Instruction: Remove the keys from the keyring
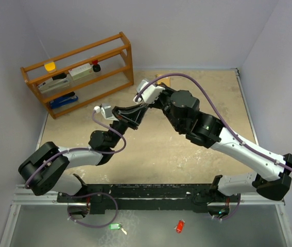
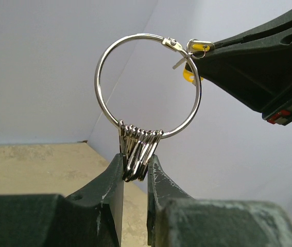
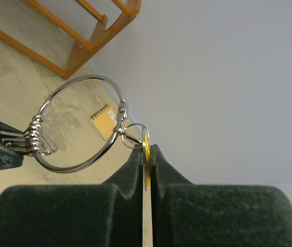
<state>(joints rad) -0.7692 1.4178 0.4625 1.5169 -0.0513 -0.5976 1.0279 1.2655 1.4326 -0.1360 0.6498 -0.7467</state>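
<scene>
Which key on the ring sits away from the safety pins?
The yellow key, pinched by the right hand beside the clasp of the ring; the silver safety pins are bunched in the left hand.

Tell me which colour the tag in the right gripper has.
The tag is yellow; the left wrist view shows it best.

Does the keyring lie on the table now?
No, the keyring hangs in the air: the left gripper clamps its safety pins, the right gripper a yellow key.
</scene>
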